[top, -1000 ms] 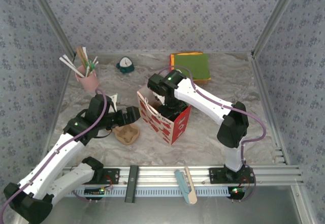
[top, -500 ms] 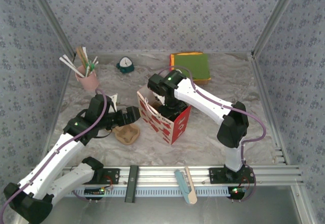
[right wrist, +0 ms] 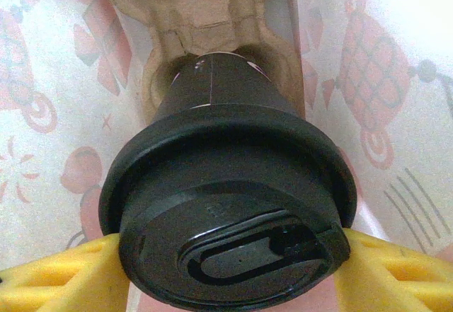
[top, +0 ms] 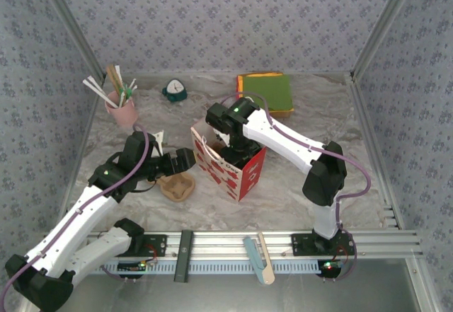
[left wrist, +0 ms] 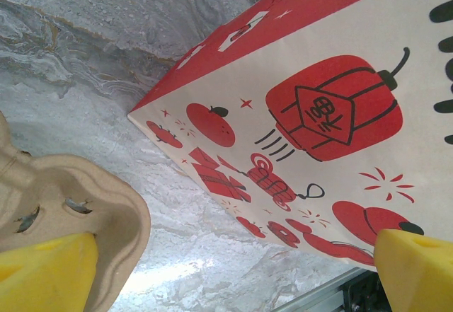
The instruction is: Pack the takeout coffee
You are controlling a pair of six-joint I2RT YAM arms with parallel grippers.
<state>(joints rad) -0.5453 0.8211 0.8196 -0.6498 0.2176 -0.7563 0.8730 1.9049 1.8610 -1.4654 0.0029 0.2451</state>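
A dark takeout coffee cup [right wrist: 219,96] with a round black lid [right wrist: 230,220] stands in a pocket of a brown cardboard carrier [right wrist: 202,11], inside the red-and-white paper bag [top: 244,174]. My right gripper [right wrist: 226,273] reaches down into the bag [top: 232,151]. Its yellow fingers [right wrist: 64,276] press on both sides of the lid, so it is shut on the cup. My left gripper [left wrist: 233,276] is wide open just left of the bag [top: 185,160], close to the bag's printed wall [left wrist: 311,114]. Nothing is between its fingers [left wrist: 46,273].
A second cardboard carrier [top: 177,186] lies on the table under my left gripper. A pink cup of straws and sticks [top: 124,110] stands at the back left. A teal object [top: 174,90] and a green-and-orange stack [top: 267,91] lie at the back. Flat sticks [top: 260,255] rest on the front rail.
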